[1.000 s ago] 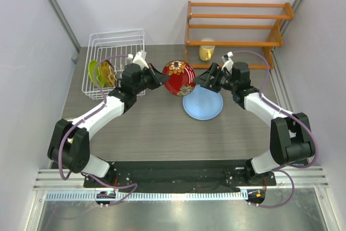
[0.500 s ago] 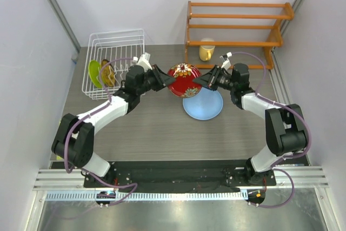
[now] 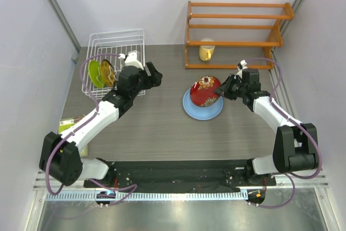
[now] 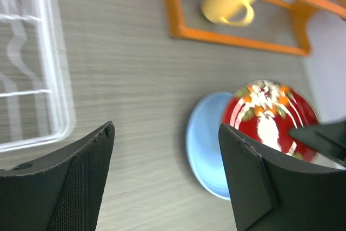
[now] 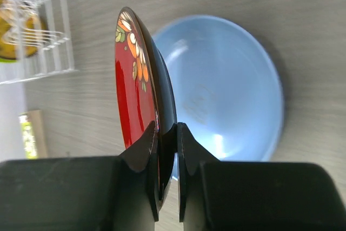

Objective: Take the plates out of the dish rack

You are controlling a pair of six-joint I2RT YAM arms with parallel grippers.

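- The right gripper [image 3: 223, 88] is clamped on the rim of the dark red patterned plate [image 3: 205, 90]. In the right wrist view its two fingers [image 5: 141, 152] press on both faces of the plate's edge [image 5: 132, 90].
- This red plate is held at a slant, its flowered face turned up and toward the left side of the table [image 3: 157, 128].
- It is over the light blue plate [image 3: 200, 113], which lies flat on the table in front of the orange wooden shelf [image 3: 238, 17]. I cannot tell whether the red plate touches the blue one.
- The left gripper [image 3: 154, 74] holds nothing. In the left wrist view its fingers [image 4: 86, 177] are wide apart, and the table, the blue plate [image 4: 203, 144] and the red plate [image 4: 265, 117] show between them.
- The left gripper hangs just beside the right wall of the white wire dish rack [image 3: 114, 34], well apart from the red plate.
- Two plates stand upright in the near left part of the rack: the lime green plate [image 3: 94, 73] on the outer side and the amber-yellow plate [image 3: 107, 72] just beside it.
- A yellow mug [image 3: 206, 52] sits on the lowest level of the orange shelf, behind the blue plate.
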